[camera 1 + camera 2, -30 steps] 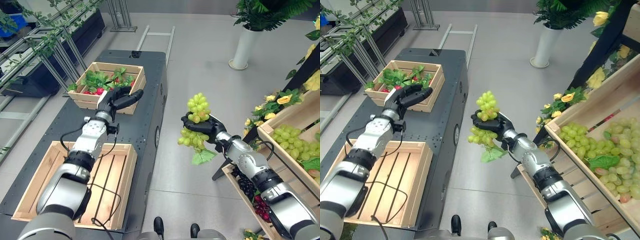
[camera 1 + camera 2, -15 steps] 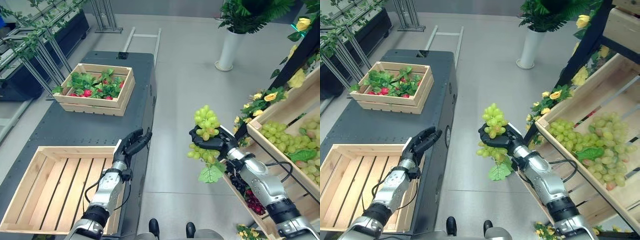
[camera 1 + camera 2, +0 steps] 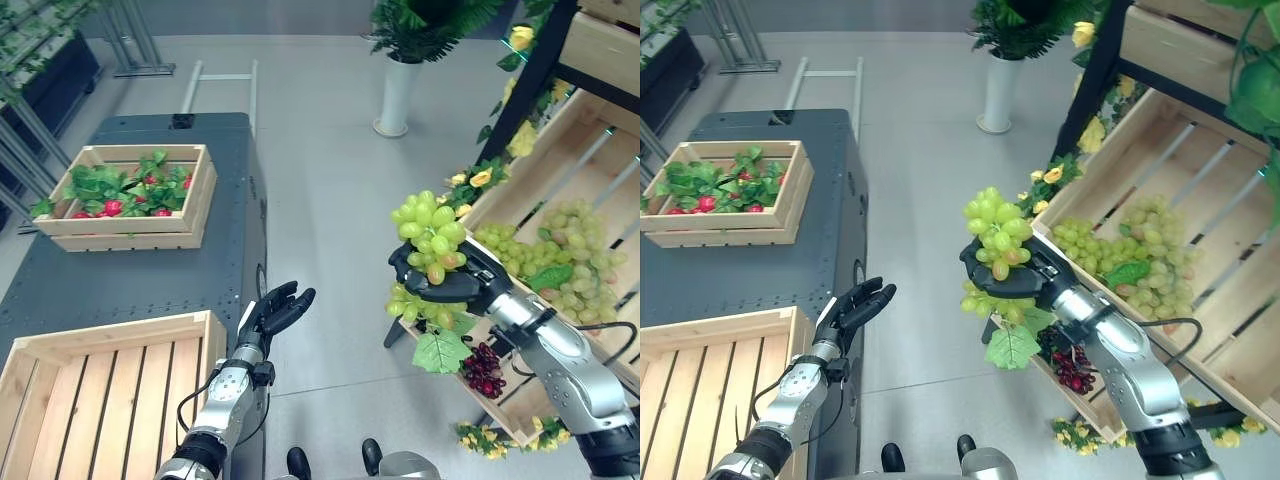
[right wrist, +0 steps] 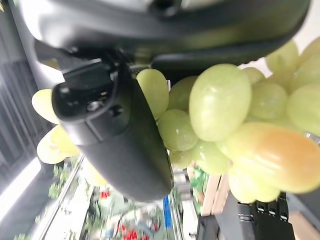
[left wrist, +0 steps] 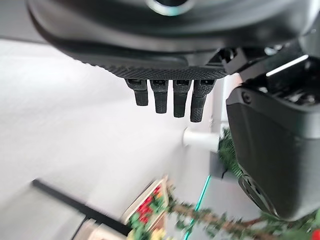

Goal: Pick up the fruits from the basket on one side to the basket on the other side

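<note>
Holding the green grape bunch (image 3: pixel 428 233), right hand (image 3: pixel 470 283) fingers stay curled round it; left hand (image 3: pixel 272 310), fingers relaxed, has dropped off the table (image 3: pixel 130 275). Transfer pending.

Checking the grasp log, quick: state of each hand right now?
Left hand: open, fingers relaxed, holding nothing, over the dark cart's edge.
Right hand: shut on the green grape bunch, held above the floor.

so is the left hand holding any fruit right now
No, the left hand hangs open with straight fingers over the floor beside the empty wooden crate, while the green grapes sit in the right hand.
</note>
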Robot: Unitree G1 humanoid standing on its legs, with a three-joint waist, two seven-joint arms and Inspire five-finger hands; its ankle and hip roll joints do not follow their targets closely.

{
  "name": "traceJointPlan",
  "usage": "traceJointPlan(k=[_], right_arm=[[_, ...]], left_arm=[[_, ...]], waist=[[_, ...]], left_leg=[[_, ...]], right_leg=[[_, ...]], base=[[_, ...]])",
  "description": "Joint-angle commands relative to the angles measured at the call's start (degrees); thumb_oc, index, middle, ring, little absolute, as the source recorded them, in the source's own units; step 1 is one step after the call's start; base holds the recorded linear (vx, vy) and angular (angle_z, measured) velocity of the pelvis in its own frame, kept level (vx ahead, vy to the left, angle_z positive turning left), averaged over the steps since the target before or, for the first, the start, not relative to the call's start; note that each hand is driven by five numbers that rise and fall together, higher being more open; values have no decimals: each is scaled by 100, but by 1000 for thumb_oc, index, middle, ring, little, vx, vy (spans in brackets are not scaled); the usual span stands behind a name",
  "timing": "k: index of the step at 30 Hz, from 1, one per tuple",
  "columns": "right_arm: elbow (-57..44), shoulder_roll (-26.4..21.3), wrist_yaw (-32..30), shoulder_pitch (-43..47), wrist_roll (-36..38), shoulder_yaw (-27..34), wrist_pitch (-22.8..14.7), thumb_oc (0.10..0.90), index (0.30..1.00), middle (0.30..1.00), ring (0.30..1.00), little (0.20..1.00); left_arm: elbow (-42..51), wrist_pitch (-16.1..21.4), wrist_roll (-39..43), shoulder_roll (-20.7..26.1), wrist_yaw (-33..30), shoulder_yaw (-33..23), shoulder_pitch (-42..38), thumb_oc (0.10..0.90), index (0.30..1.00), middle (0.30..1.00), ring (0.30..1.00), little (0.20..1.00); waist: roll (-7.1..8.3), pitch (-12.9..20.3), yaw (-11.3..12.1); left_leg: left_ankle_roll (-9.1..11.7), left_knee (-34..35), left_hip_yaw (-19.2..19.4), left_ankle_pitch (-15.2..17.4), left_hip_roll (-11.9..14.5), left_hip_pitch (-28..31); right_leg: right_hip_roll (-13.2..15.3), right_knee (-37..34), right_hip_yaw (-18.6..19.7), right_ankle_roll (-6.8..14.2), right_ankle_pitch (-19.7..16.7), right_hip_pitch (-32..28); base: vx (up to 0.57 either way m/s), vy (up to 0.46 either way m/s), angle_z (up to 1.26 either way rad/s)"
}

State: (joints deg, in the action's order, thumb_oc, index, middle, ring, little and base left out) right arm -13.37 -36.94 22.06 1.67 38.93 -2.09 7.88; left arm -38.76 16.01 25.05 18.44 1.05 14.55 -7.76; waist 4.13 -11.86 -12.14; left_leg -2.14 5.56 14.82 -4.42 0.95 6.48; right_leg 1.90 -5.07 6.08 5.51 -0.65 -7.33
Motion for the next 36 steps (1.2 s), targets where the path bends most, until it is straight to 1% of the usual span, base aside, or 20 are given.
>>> traceJointPlan(k=[1,2,3,4,6,8,9,10,11,14,16,18,20,24,26,27,29,31,34,36], right_arm=[[-714,-256,157,247,860,862,-648,400,300,300,300,300],[-721,-263,146,237,875,877,-667,400,300,300,300,300],[-808,-266,120,168,948,1025,-725,400,300,300,300,300],[-809,-264,119,168,948,1026,-725,400,300,300,300,300],[-926,-304,28,50,848,1219,-755,400,300,300,300,300],[-881,-456,-36,-104,790,1495,-878,400,300,300,300,300],[-869,-473,-43,-114,791,1525,-885,400,300,300,300,300],[-817,-612,-27,-225,872,1771,-911,400,300,300,300,300],[-809,-630,-34,-241,859,1803,-927,400,300,300,300,300],[-693,-960,-126,-358,822,2259,-1088,400,300,300,300,300],[-573,-1194,-283,-359,1008,2473,-1211,400,300,300,300,300],[-388,-1280,-409,-253,1166,2619,-1256,400,300,300,300,300],[-220,-1324,-481,-122,1243,2714,-1201,400,300,300,300,300],[45,-1526,-887,43,796,2741,-1292,400,300,300,300,300],[286,-1745,-1120,57,425,2776,-1448,400,300,300,300,300],[502,-1939,-1236,48,318,2827,-1533,400,300,300,300,300],[831,-2199,-1380,57,60,2936,-1585,400,300,300,300,300],[1180,-2469,-1429,62,-40,3039,-1609,400,300,300,300,300],[1457,-2631,-1380,138,22,3047,-1575,400,300,300,300,300],[1615,-2722,-1403,189,-109,3010,-1622,400,300,300,300,300]], left_arm=[[-288,737,49,-22,62,132,-456,800,900,900,900,900],[-298,738,55,-22,70,136,-458,800,900,900,900,900],[-355,734,84,-26,59,170,-480,800,900,900,900,900],[-356,734,84,-24,59,170,-481,800,900,900,900,900],[-393,735,134,-53,22,208,-491,800,900,900,900,900],[-434,762,161,-60,-11,234,-507,800,900,900,900,900],[-439,766,164,-60,-9,236,-508,800,900,900,900,900],[-462,771,213,-43,-21,247,-500,800,900,900,900,900],[-465,771,217,-45,-21,250,-501,800,900,900,900,900],[-537,752,250,16,-35,244,-452,800,900,900,900,900],[-591,768,240,45,9,264,-415,800,900,900,900,900],[-659,770,214,65,44,299,-383,800,900,900,900,900],[-709,741,188,75,67,311,-360,800,900,900,900,900],[-767,731,136,89,126,369,-342,800,900,900,900,900],[-763,749,77,89,131,452,-308,800,900,900,900,900],[-755,757,45,96,111,511,-281,800,900,900,900,900],[-758,765,40,121,117,537,-236,800,900,900,900,900],[-802,793,23,114,100,553,-185,800,900,900,900,900],[-837,817,-11,112,144,552,-130,800,900,900,900,900],[-863,823,-23,112,181,541,-110,800,900,900,900,900]], waist=[[25,497,-122],[25,495,-127],[25,465,-232],[26,477,-218],[29,455,-352],[31,451,-469],[30,451,-477],[-1,453,-579],[-4,449,-589],[28,501,-673],[49,541,-689],[68,586,-685],[84,630,-672],[97,700,-658],[103,737,-652],[109,766,-647],[120,805,-641],[134,842,-628],[139,884,-602],[144,911,-582]], left_leg=[[-66,-56,79,1090,-233,358],[-67,-56,92,1091,-232,357],[-88,-58,163,1112,-229,377],[-84,-56,178,1103,-229,363],[-105,-81,279,1134,-221,367],[-116,-100,403,1163,-202,370],[-117,-101,413,1165,-201,369],[-137,-103,394,1296,-199,422],[-140,-108,396,1306,-197,425],[-140,-119,466,1349,-180,420],[-142,-130,489,1368,-169,406],[-137,-147,494,1391,-159,391],[-134,-163,489,1410,-150,379],[-130,-184,478,1435,-146,372],[-131,-196,478,1446,-142,365],[-132,-197,469,1450,-136,363],[-122,-191,460,1448,-134,364],[-113,-183,445,1439,-132,368],[-100,-163,428,1425,-130,371],[-92,-146,417,1410,-130,372]], right_leg=[[-469,47,183,-33,-212,417],[-473,49,196,-32,-215,424],[-503,65,286,-14,-228,452],[-506,68,301,-17,-236,471],[-538,85,402,-2,-246,508],[-565,122,478,14,-254,554],[-568,125,485,15,-256,559],[-577,109,482,62,-177,511],[-578,110,482,66,-174,508],[-611,109,538,90,-176,538],[-632,102,555,94,-179,549],[-653,98,559,104,-177,559],[-664,81,565,109,-178,554],[-680,55,588,111,-178,541],[-688,39,594,110,-178,535],[-697,38,598,113,-176,536],[-712,34,604,117,-177,541],[-724,28,612,112,-173,534],[-730,22,592,111,-170,532],[-738,17,582,107,-169,532]], base=[[-5,48,-25],[0,52,-37],[0,33,-40],[5,55,-46],[6,57,-23],[13,58,-19],[71,106,-35],[67,91,-31],[74,98,-31],[15,15,-13],[7,-5,-6],[8,-11,-10],[19,-25,-10],[7,-8,-2],[0,0,0],[0,0,0],[23,-19,4],[0,0,0],[0,0,0],[0,0,0]])
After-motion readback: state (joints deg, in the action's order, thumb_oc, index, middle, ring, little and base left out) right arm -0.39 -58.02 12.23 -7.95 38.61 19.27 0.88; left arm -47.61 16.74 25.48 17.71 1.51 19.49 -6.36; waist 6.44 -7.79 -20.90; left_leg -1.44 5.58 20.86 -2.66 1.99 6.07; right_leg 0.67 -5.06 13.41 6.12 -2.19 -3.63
